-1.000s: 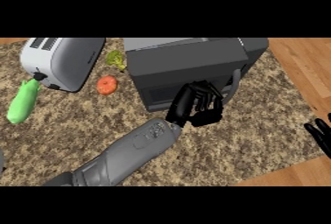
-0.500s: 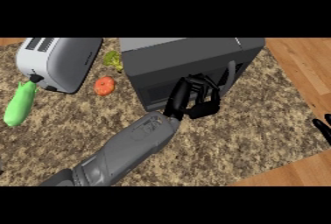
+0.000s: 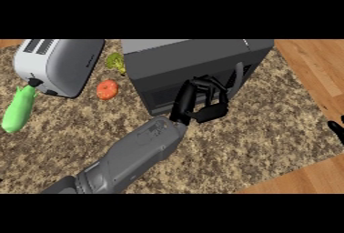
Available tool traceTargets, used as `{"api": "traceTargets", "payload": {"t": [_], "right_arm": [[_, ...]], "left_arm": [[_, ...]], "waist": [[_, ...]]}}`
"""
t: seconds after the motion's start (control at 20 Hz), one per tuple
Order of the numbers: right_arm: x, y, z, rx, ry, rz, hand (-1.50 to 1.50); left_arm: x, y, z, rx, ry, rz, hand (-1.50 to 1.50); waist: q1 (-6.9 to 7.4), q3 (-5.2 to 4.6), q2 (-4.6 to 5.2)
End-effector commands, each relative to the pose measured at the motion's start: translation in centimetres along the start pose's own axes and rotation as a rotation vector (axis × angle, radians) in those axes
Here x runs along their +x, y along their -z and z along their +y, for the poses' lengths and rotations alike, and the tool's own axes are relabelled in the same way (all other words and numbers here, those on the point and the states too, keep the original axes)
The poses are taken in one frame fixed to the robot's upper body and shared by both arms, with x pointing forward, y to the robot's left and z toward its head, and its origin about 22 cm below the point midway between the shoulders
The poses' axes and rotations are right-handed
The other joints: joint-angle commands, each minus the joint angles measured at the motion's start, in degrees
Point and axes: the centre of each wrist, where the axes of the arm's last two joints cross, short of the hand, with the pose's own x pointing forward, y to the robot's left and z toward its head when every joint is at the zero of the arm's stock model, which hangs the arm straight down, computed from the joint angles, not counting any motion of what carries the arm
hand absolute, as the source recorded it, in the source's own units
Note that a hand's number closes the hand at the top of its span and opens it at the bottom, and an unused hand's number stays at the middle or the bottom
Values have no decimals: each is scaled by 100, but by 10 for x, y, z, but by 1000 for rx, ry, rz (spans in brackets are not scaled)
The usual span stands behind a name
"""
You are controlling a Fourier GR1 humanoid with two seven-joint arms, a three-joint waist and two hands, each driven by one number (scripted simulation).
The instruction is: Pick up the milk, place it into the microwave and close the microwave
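Observation:
The dark grey microwave stands at the back middle of the counter. Its door looks shut, with the handle on the right side of the front. My left hand is right up against the door's front, fingers curled and holding nothing. At the view's right edge only the fingertips of my right hand show, resting. No milk is visible anywhere; the microwave's inside is hidden.
A silver toaster stands at the back left. A green cucumber lies left of it, with a red tomato and a yellow-green vegetable beside the microwave. The speckled counter ends at the right; wooden floor lies beyond.
My left hand has moved up and a little left along the microwave's front, closer to the door. The right hand's fingertips have slid towards the right edge.

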Motion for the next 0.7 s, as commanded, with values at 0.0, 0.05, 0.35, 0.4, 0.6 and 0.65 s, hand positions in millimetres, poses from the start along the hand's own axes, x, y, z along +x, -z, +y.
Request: {"api": "traceTargets", "payload": {"t": [0.0, 0.05, 0.35, 0.4, 0.6, 0.65], "right_arm": [[0, 5, 2, 42, 22, 2, -150], [4, 4, 1, 48, 11, -5, -150], [6, 8, 5, 90, 32, -8, -150], [11, 11, 4, 113, 19, -20, -150], [12, 11, 8, 139, 34, -12, -150], [11, 11, 8, 131, 43, -4, -150]], "left_arm": [[5, 21, 15, 106, 9, -15, 150], [-2, 16, 18, 124, 15, 3, 150], [-4, 16, 19, 140, 16, -25, 150], [-3, 17, 18, 143, 4, -31, 150], [-4, 17, 19, 160, 5, -37, 150], [-3, 17, 19, 152, 2, -52, 150]], "waist": [[-4, -9, 110], [-72, -9, 94], [-122, -9, 126], [-145, -11, 119], [-213, -9, 122], [-162, -16, 120]]}}
